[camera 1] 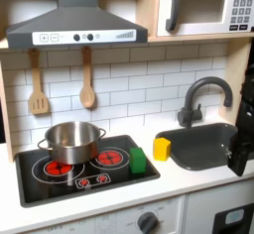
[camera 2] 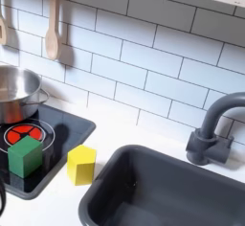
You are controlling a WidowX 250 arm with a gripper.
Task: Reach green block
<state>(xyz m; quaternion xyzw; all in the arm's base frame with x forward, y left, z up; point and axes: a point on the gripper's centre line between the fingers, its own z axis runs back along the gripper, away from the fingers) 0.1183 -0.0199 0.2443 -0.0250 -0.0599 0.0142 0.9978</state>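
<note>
- Green is the colour of the green block, which stands upright on the black stovetop, at the corner nearest to the sink.
- In the second exterior view the green block sits just in front of the red burner ring, and the yellow block stands beside it on the white counter, between the stovetop and the sink.
- The steel pot rests on the stovetop on the far side from the sink, apart from the green block.
- A dark shape at the first exterior view's right edge, over the sink, seems to be the gripper; it is well apart from the green block.
- The state of its fingers cannot be told, because this part is dark and cut by the edge.
- The step in hand looks like the very start of the reach: nothing touches the block yet.
- The next move probably calls for the arm to travel from the sink toward the stovetop corner, passing over or around the yellow block without knocking it.
- It should then come down above the green block and not the yellow one, which has a similar size.
</note>
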